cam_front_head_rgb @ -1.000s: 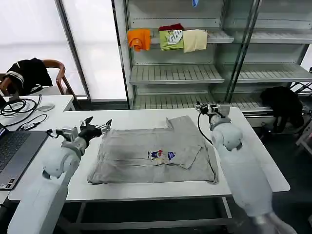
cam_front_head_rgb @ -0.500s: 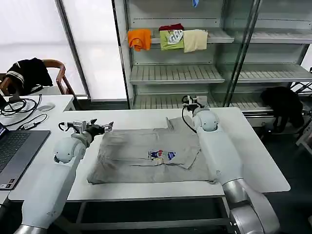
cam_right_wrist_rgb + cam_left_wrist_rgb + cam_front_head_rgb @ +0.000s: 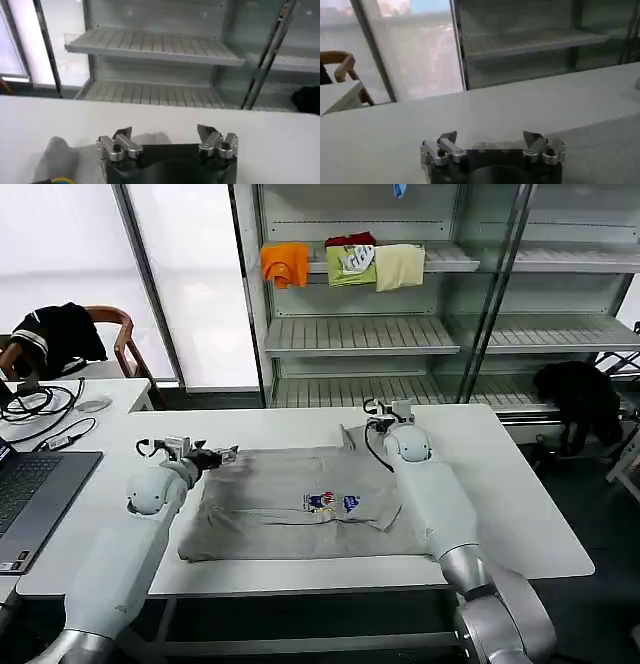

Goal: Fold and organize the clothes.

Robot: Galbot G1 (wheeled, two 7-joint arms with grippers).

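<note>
Both empty and spread open, the left gripper (image 3: 222,454) and right gripper (image 3: 384,406) flank the grey T-shirt's (image 3: 300,504) far corners.

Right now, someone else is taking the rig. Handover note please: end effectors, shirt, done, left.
Left end effector: open, holding nothing, at the grey T-shirt's far left corner.
Right end effector: open, holding nothing, above the far edge near the collar.
Shirt: lies on the white table, print up, its near side folded in over the body.
Done: apparently a first fold on that side.
Left: probably the remaining folds, then putting it away; the shelf unit stands behind the table.
</note>
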